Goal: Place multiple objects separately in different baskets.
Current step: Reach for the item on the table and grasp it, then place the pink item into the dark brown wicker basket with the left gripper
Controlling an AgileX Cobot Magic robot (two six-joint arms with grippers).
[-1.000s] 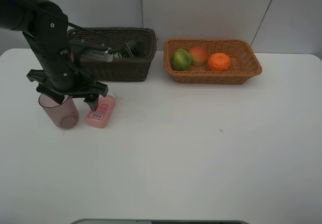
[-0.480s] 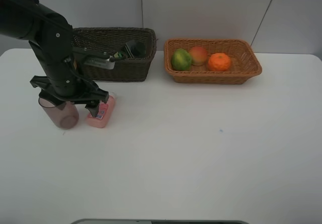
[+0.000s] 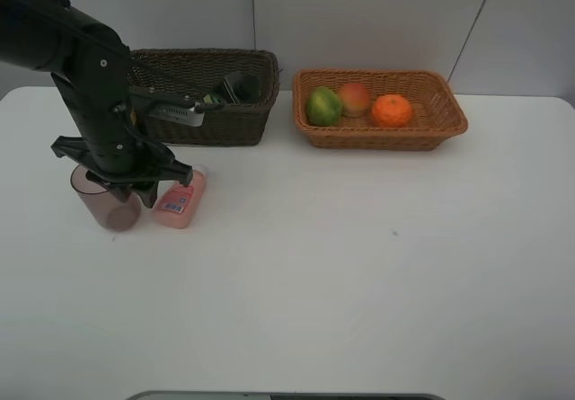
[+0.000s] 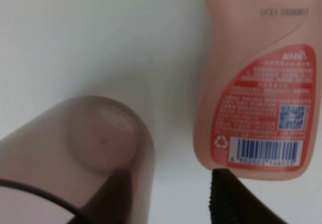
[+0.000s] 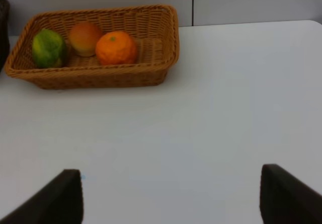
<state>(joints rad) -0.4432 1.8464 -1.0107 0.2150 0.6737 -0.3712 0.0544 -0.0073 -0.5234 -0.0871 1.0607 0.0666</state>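
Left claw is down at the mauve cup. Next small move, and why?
Probably close the left claw on the cup wall, then lift. One finger is inside the upright cup. The other is outside it, beside the lying pink bottle. A gap shows at the wall, so nothing looks gripped yet. Closing gently should avoid nudging the bottle.

Pink bottle [image 3: 181,202], mauve cup [image 3: 109,209], brown basket [image 3: 225,123], tan basket [image 3: 386,137]

Mauve cup [image 3: 108,209], seemingly upright, beside lying pink bottle [image 3: 178,204].
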